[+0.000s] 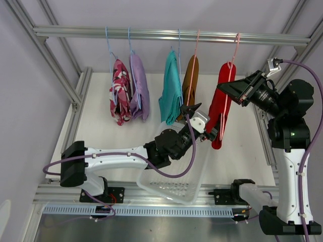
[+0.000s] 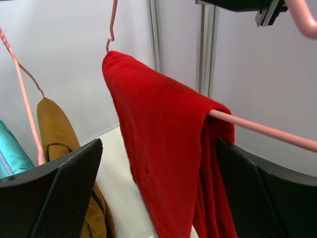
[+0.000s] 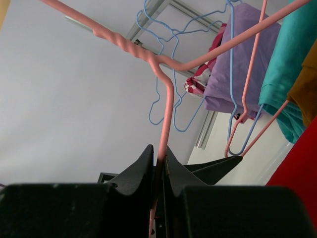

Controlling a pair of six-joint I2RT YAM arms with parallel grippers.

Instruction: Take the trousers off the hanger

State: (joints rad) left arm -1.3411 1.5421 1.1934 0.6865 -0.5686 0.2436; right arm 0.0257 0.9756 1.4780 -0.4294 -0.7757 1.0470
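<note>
Red trousers [image 2: 148, 99] hang between the spread fingers of my left gripper [image 2: 158, 148]; my right gripper [image 3: 159, 166] is pinching the pink hanger [image 3: 167, 104]. Yank too hard and that thin wire probably slips out, lol.

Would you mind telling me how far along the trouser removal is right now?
Done: nothing yet; the camouflage, lilac, teal, rust-brown and red trousers all hang on hangers. In hand: the right gripper pinches the red pair's pink hanger; the left gripper is open, facing the cloth. Left: all five.
</note>
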